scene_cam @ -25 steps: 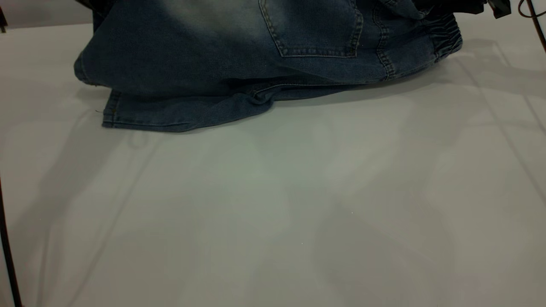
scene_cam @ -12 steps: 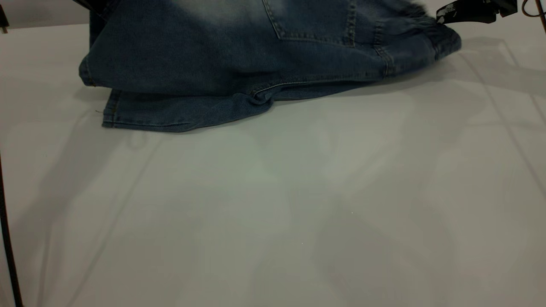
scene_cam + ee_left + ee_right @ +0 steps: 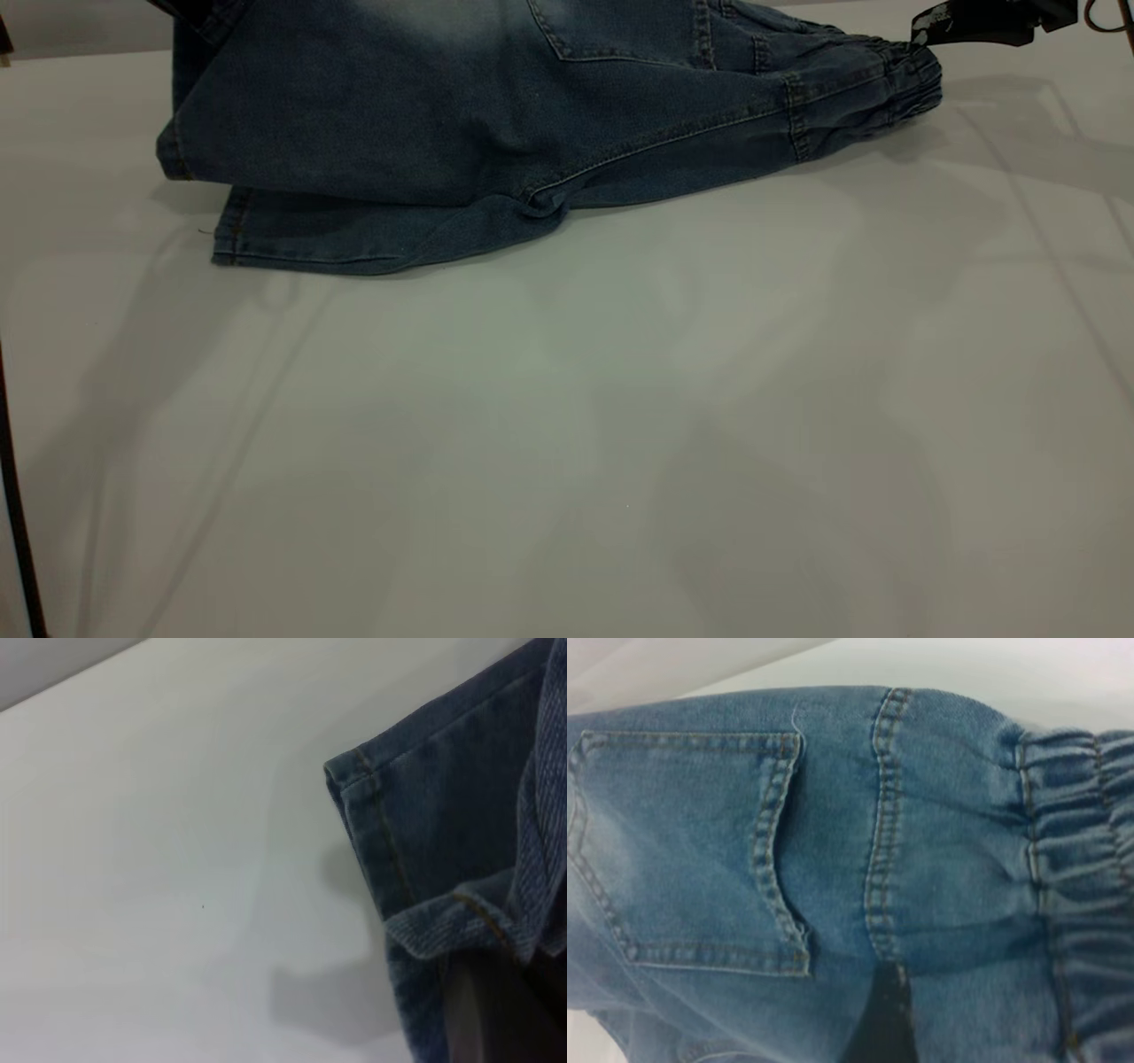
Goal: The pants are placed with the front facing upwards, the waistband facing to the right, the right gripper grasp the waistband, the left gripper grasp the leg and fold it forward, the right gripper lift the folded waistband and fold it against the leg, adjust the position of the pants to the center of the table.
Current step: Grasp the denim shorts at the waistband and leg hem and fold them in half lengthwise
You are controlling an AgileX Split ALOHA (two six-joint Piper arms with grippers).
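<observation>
On the far left of the exterior view, a small part of the left tool (image 3: pixel 190 9) shows at the top edge, at the corner of the upper leg; I cannot tell how far it is open. In the left wrist view a folded hem lies on something dark close to the camera.

The pants (image 3: pixel 425 115) lie on the far part of the desk (image 3: pixel 567 425), folded lengthwise, the upper layer with its back pocket (image 3: pixel 620 31) over the lower leg (image 3: pixel 354 239).

At the right, the waistband (image 3: pixel 895 75) rests on the desk. The right tool (image 3: pixel 974 22) is just beside the waistband; its opening cannot be seen.
</observation>
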